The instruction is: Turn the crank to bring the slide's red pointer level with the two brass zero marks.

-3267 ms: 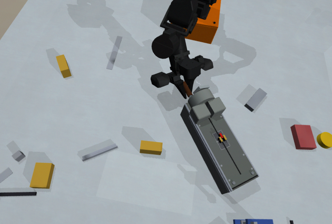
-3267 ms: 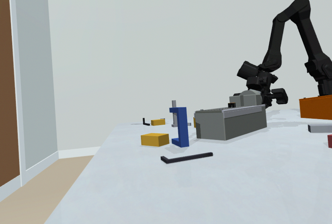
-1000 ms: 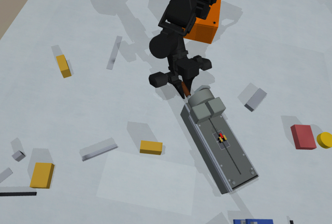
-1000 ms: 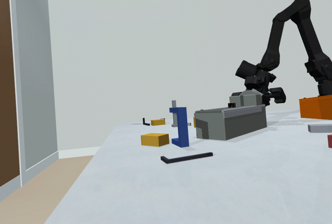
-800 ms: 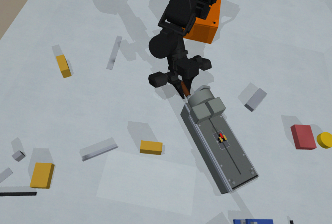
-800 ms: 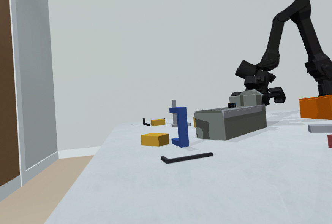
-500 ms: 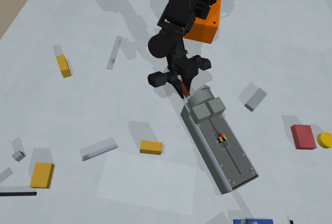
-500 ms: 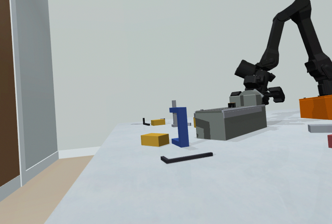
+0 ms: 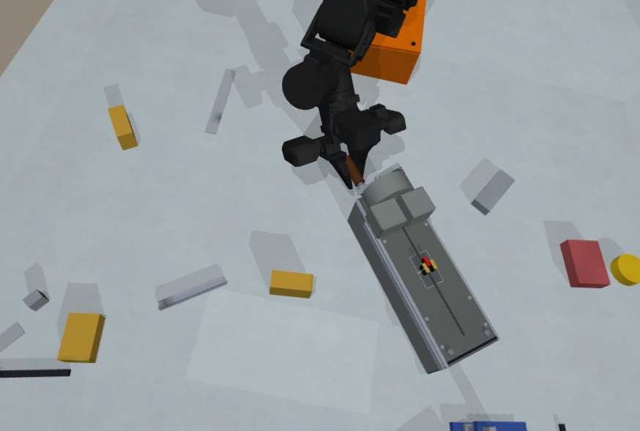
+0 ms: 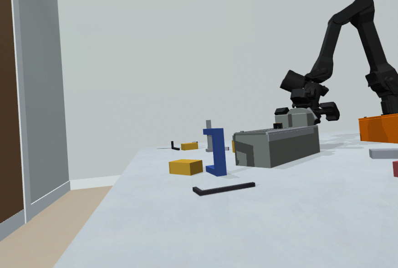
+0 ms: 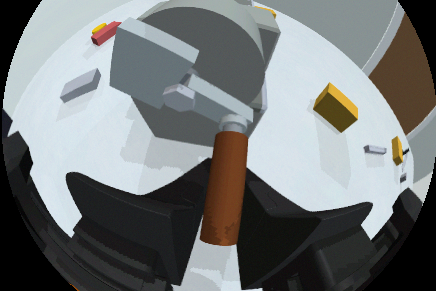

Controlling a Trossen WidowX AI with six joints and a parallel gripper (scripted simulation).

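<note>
A long grey machine [image 9: 439, 307] [image 10: 283, 149] lies on the table. A round grey crank disc [image 9: 384, 186] [image 11: 219, 51] sits at its near end, with a brown cylindrical handle [image 9: 354, 170] [image 11: 225, 188] sticking out of it. My gripper [image 9: 353, 178] [image 11: 222, 166] is shut on this handle. On the machine's top, the slide's red pointer [image 9: 426, 261] sits near the two brass marks [image 9: 433, 265] inside a dashed outline, a little off them toward the crank end. In the exterior view the gripper is only partly hidden behind the disc [image 10: 300, 118].
The orange robot base [image 9: 395, 51] [image 10: 379, 128] stands behind. Yellow blocks [image 9: 291, 283] [image 9: 122, 126] [image 9: 80, 336], grey blocks [image 9: 490, 189] [image 9: 191, 286], a red block [image 9: 583, 263], a yellow disc [image 9: 626, 268], a blue bracket [image 10: 216, 150] and a black L-bar [image 10: 223, 188] lie scattered.
</note>
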